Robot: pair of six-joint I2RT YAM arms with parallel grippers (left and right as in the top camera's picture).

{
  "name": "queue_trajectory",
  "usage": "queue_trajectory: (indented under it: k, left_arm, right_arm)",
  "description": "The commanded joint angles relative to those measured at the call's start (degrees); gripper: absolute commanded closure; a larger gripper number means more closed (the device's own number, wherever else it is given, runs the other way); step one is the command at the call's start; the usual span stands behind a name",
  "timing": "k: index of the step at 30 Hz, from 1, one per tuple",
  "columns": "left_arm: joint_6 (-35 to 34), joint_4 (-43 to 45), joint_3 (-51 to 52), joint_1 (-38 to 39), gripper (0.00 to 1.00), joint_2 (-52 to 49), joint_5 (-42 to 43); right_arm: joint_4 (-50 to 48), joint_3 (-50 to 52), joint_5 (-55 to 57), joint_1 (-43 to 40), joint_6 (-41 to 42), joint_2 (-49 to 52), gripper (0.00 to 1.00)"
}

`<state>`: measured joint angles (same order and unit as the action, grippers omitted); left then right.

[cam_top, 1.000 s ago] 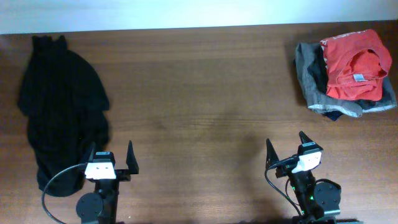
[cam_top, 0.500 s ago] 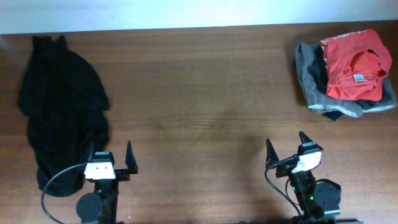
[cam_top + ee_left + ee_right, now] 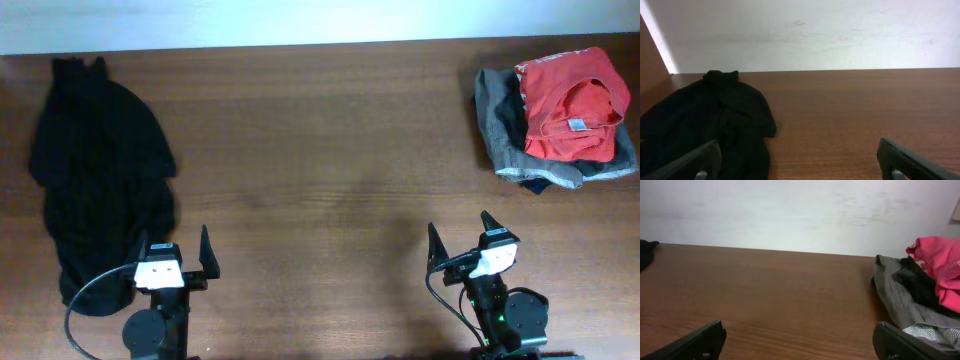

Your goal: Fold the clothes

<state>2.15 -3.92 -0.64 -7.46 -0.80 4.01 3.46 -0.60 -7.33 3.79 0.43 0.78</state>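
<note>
The clothes (image 3: 98,170), a large all-black garment, lie crumpled along the table's left side; its logo print does not show. It also shows in the left wrist view (image 3: 710,120), ahead and to the left. My left gripper (image 3: 177,250) is open and empty at the front left, its left finger over the garment's near end (image 3: 797,160). My right gripper (image 3: 459,238) is open and empty at the front right, above bare wood (image 3: 797,340).
A pile at the back right holds a red shirt (image 3: 568,103) with a white neck label on a grey folded garment (image 3: 505,135); the pile also shows at the right of the right wrist view (image 3: 920,290). A white wall runs along the table's far edge.
My left gripper has barely moved. The right arm and the garments have not moved.
</note>
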Motion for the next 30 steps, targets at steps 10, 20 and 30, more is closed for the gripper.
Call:
queue_trajectory:
  k: [10,20,30]
  left_arm:
    - [0.9,5.4,0.1,-0.2,0.01,0.4,-0.2]
    - [0.9,8.3,0.0,-0.2,0.01,0.2,6.3]
    - [1.6,7.3,-12.5,-0.2,0.01,-17.7,6.3]
  right_arm:
    - [-4.5,0.3,0.5,0.3,0.5,-0.5,0.02]
    - [-4.4,-3.5,-0.2,0.3,0.5,-0.2,0.02]
    - [4.0,-20.4,-0.2,0.3,-1.7,14.6,0.02]
